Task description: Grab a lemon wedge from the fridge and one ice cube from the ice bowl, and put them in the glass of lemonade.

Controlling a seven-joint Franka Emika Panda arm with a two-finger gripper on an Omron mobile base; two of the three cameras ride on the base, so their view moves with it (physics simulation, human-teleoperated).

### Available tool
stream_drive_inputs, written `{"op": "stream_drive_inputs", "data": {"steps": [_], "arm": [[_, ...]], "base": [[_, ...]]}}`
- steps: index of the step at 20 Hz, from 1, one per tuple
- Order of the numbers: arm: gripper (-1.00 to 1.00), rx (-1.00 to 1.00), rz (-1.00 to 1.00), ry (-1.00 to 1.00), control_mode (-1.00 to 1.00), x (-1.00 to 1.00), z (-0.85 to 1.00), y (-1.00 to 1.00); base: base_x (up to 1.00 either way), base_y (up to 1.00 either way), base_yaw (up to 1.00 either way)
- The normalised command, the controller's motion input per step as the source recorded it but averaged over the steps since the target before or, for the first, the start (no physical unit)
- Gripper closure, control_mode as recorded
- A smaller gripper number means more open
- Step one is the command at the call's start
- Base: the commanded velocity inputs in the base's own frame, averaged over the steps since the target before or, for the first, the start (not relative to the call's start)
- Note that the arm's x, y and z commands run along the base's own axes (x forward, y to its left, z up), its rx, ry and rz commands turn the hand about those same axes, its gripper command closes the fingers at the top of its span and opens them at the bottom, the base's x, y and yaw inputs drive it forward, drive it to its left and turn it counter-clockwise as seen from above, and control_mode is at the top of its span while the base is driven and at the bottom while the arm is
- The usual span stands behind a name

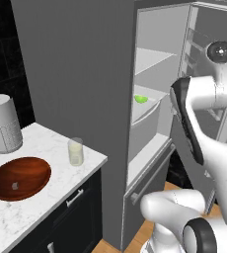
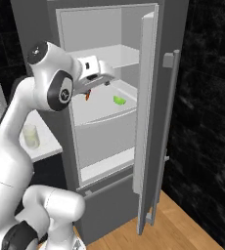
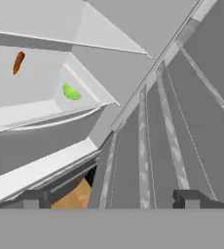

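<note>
Tiny yellow-green lemon wedge (image 1: 141,99)

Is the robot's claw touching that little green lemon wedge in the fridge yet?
Apart. In the hand view the lemon wedge lies far inside the fridge, well away from the gripper tips at the bottom.

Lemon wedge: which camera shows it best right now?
The hand view: the lemon wedge lies unobstructed on the white fridge shelf. The right base view shows it smaller; the left base view does too.
</note>
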Motion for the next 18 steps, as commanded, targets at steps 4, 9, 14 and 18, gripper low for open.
{"op": "stream_drive_inputs", "data": {"steps": [4,9,14,18], "arm": [[-1.00,-0.02,-0.17,0.08,-1.00,0.77,-0.39,-0.41],[-1.00,-0.10,-0.17,0.17,-1.00,0.53,-0.11,-0.42],[-1.00,-0.15,-0.20,0.20,-1.00,0.53,-0.01,-0.39],[-1.00,-0.14,-0.20,0.20,-1.00,0.51,-0.14,-0.33]], "base": [[0.00,0.00,0.00],[0.00,0.00,0.00],[0.00,0.00,0.00],[0.00,0.00,0.00]]}}
